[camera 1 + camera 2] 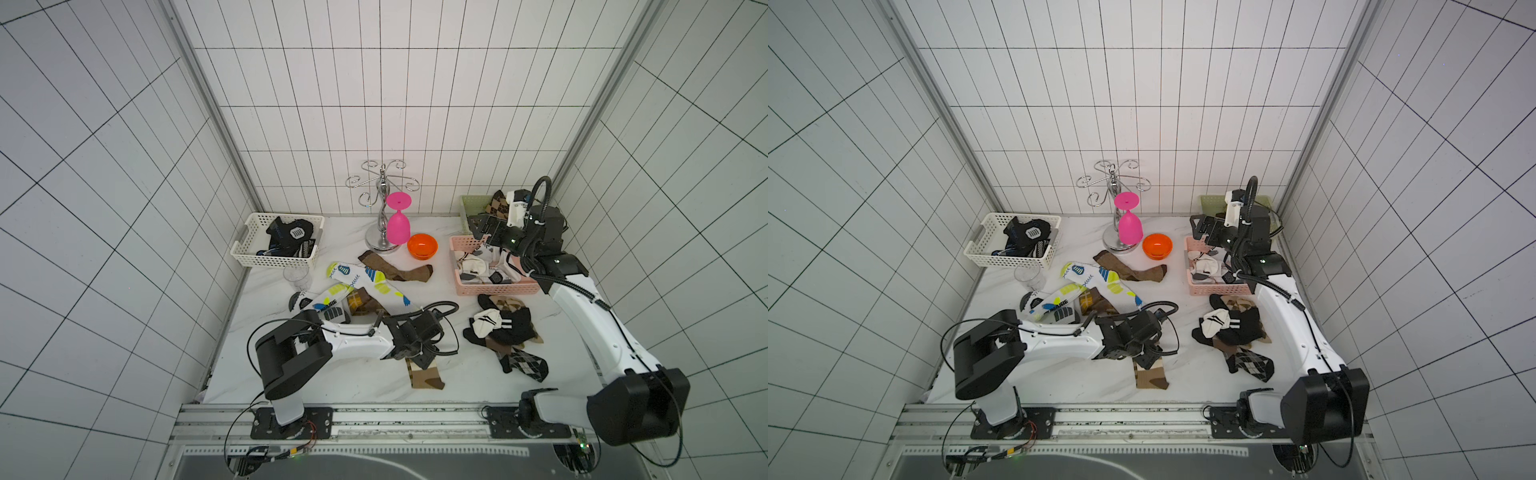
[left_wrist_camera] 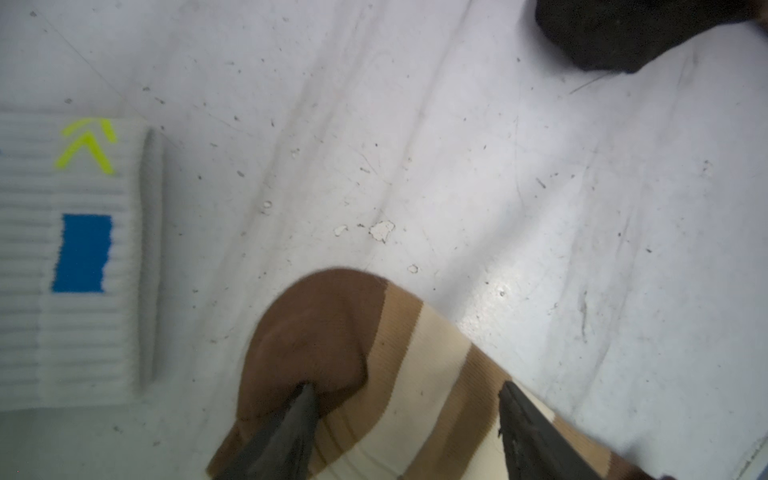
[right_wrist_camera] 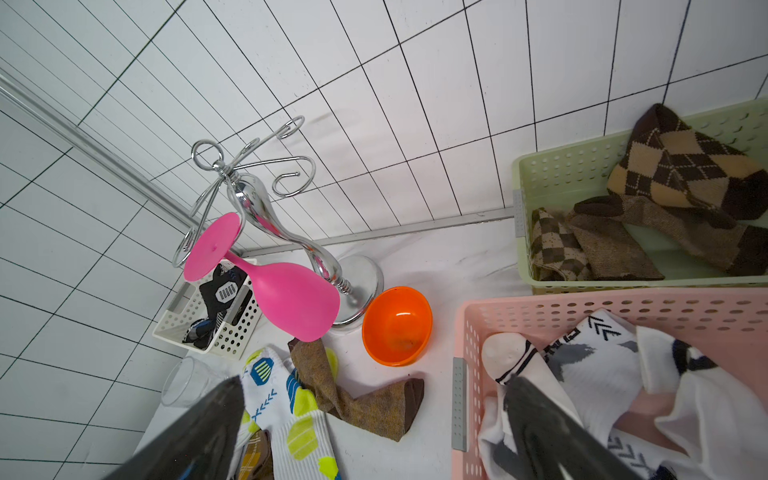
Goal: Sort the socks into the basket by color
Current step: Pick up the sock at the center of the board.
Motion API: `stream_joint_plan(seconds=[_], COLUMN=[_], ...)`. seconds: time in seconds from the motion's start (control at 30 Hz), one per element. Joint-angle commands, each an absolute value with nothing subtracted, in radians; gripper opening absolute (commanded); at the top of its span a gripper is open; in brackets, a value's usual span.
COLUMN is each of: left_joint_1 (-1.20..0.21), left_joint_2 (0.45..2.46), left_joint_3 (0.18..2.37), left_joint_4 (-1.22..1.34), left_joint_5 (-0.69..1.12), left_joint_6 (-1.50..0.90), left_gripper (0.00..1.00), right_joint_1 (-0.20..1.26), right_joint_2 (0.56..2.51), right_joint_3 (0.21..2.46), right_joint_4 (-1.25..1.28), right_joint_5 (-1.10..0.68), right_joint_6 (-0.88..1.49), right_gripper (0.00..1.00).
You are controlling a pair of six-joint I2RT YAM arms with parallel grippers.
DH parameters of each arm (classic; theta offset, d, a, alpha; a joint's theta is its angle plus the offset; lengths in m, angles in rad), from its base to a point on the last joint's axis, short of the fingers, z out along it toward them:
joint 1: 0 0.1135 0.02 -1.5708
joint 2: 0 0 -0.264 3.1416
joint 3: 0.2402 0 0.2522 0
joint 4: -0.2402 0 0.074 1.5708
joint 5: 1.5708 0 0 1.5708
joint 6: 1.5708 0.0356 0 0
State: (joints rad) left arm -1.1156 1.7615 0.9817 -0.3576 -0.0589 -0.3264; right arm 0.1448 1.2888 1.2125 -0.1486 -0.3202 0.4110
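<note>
Left wrist view: the left hand [image 2: 406, 386] stands spread over a brown, tan and cream striped sock [image 2: 415, 353] lying flat on the white marbled bench [image 2: 457, 166]. One dark finger [image 2: 286, 428] dents the brown toe, its partner sits over a cream band near the sock's edge, and nothing is pinched between them.

Just beyond this hand, in both top views, lie two white socks with yellow and blue prints [image 1: 353, 274]. A plaid tan sock [image 1: 359, 301] is tucked under them, and a long brown sock [image 1: 399, 270] lies farther on. To the hand's right, well apart from it, a heap of black, white and argyle socks [image 1: 503, 328] sits on the bench. Far ahead and to its left, a white perforated basket [image 1: 249, 253] holds black socks [image 1: 291, 232], with a clear plastic cup [image 1: 297, 277] just beside the basket.

The right hand [image 3: 374, 382] hangs wide open and empty above one end of a pink perforated basket [image 3: 540, 307] filled with white socks [image 3: 598, 374]. Beyond that hand, a pale green basket [image 3: 582, 166] holds brown argyle and tweed socks [image 3: 681, 166]. To its left stand an orange plastic bowl [image 3: 397, 324] and a chrome wire rack [image 3: 253, 199], with a pink plastic goblet [image 3: 291, 299], foot up, at one of its hooks.
</note>
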Motion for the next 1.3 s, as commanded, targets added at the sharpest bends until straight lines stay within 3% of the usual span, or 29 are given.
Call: stream_joint_plan(seconds=[0.0, 0.1, 0.63, 0.97, 1.27], left_joint_1=[-1.140, -1.152, -1.166, -1.155, -1.060], left_joint_2=[1.816, 1.822, 1.831, 1.685, 1.477], left_joint_3=[0.972, 0.962, 0.960, 0.951, 0.978], left_joint_4=[-0.382, -0.383, -0.365, -0.348, -0.362], left_joint_5=[-0.094, -0.103, -0.102, -0.158, -0.132], left_joint_6=[-0.360, -0.364, -0.336, -0.342, -0.346], left_gripper=[0.69, 0.63, 0.00, 0.00, 0.00], right_joint_1=[0.145, 0.140, 0.125, 0.125, 0.128], right_joint_2=[1.253, 1.244, 1.233, 1.238, 1.229], right_joint_3=[1.160, 1.159, 1.147, 1.131, 1.108], right_joint_4=[-0.168, -0.168, -0.161, -0.163, -0.219], right_joint_5=[-0.311, -0.307, -0.321, -0.360, -0.473], right_joint_6=[0.414, 0.419, 0.442, 0.443, 0.410], right_gripper=[0.99, 0.99, 0.99, 0.99, 0.99])
